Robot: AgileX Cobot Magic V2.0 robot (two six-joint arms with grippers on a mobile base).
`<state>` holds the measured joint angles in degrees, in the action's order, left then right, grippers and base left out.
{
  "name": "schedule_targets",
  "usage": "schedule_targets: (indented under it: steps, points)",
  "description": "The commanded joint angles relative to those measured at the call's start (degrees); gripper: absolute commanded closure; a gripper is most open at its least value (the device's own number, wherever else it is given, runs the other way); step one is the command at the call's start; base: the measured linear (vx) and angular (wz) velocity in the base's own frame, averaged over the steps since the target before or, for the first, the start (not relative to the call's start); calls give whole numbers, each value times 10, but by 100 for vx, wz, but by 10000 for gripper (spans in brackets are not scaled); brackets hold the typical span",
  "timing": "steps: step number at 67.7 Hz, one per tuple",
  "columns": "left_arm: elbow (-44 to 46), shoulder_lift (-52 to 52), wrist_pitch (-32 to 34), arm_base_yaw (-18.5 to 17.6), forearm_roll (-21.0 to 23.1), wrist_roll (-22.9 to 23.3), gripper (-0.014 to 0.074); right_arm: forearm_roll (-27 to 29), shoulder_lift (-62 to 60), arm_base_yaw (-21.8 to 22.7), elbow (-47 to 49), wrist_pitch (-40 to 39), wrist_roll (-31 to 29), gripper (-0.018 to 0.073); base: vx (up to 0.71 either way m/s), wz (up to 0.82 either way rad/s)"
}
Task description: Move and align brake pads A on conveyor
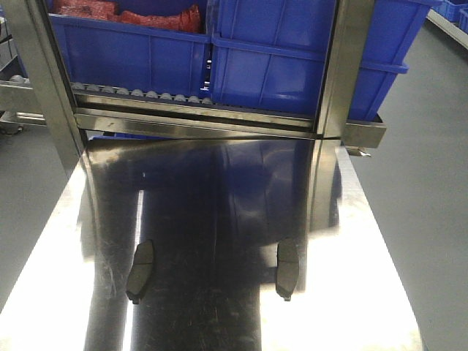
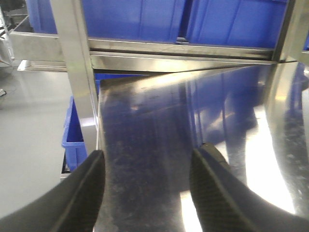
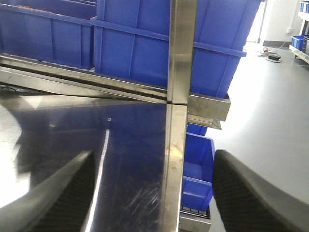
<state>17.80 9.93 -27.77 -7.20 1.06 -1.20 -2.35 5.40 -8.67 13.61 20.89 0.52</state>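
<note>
Steel table (image 1: 219, 190) bears the left brake pad (image 1: 141, 269) and right pad (image 1: 287, 268), well apart; no belt shows. Both the left claw (image 2: 149, 157) and right claw (image 3: 154, 159) gape wide, empty. Pickup seems not yet begun: next, each claw must drop astride a pad.

Surface (image 1: 219, 197) open between left pad (image 1: 141, 270) and right pad (image 1: 287, 268); far edge blocked by rail (image 1: 197, 124), posts (image 1: 44, 80), bins (image 1: 292, 51) above; floor (image 1: 431, 146) open both sides
</note>
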Motion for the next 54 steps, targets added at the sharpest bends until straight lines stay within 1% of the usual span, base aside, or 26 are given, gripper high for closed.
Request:
schedule_targets:
  steps: [1, 54]
  points:
    - [14, 6, 40, -2, 2, 1, 206, -4, 9, 0, 16, -43, -5, 71, 7, 14]
    - [14, 6, 40, -2, 2, 1, 206, -4, 9, 0, 16, -43, -5, 71, 1, 1]
